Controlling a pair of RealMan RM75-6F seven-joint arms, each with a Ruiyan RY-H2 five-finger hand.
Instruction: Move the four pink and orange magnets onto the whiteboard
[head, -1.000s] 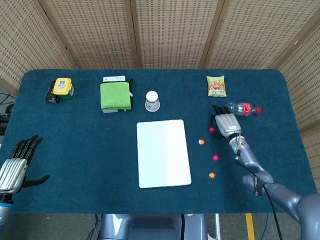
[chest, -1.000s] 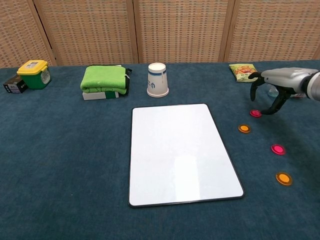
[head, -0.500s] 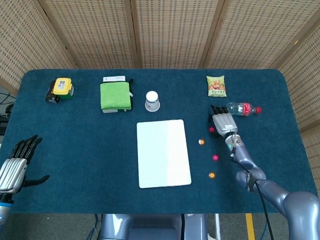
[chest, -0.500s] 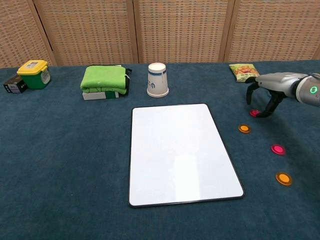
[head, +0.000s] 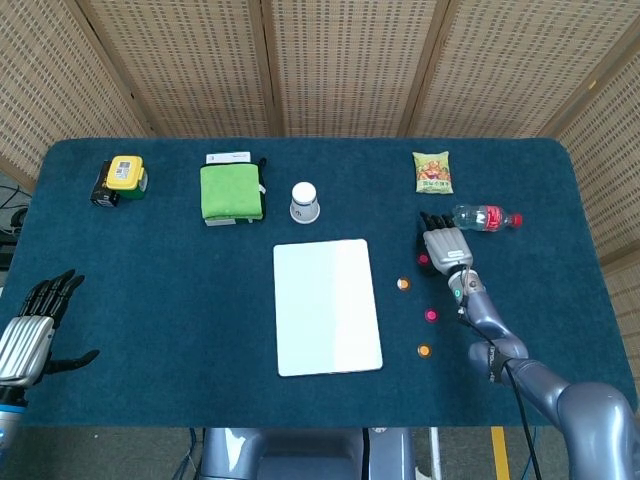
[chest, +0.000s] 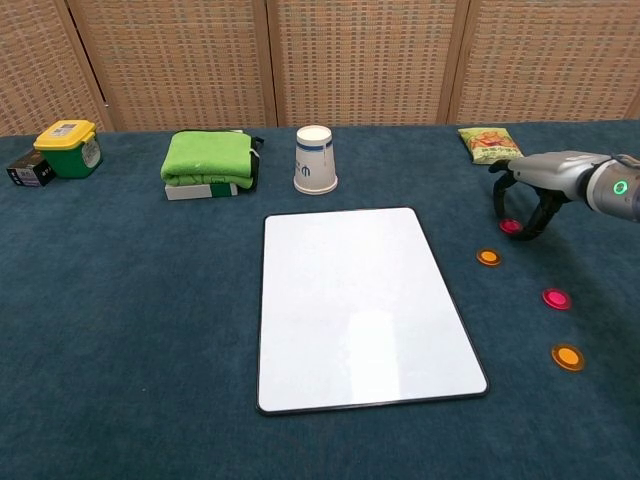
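The whiteboard (head: 328, 320) (chest: 365, 330) lies flat at the table's middle with nothing on it. To its right, four round magnets sit on the blue cloth: a far pink one (head: 423, 260) (chest: 511, 226), an orange one (head: 403, 284) (chest: 488, 257), a second pink one (head: 431, 315) (chest: 556, 298) and a near orange one (head: 424, 351) (chest: 567, 357). My right hand (head: 444, 244) (chest: 527, 188) hovers low over the far pink magnet, its fingers spread down on either side of it, not closed on it. My left hand (head: 35, 322) hangs open at the near left edge, holding nothing.
Along the far side stand a yellow-lidded box (head: 121, 176) (chest: 66, 146), a folded green towel (head: 232, 191) (chest: 208, 157), an upturned paper cup (head: 305, 201) (chest: 314, 159), a snack packet (head: 432, 171) (chest: 484, 142) and a lying bottle (head: 486, 217).
My right hand has sunk lower and drawn slightly toward the far pink magnet, its fingers now straddling it. The magnets, the board and the left hand have not moved.
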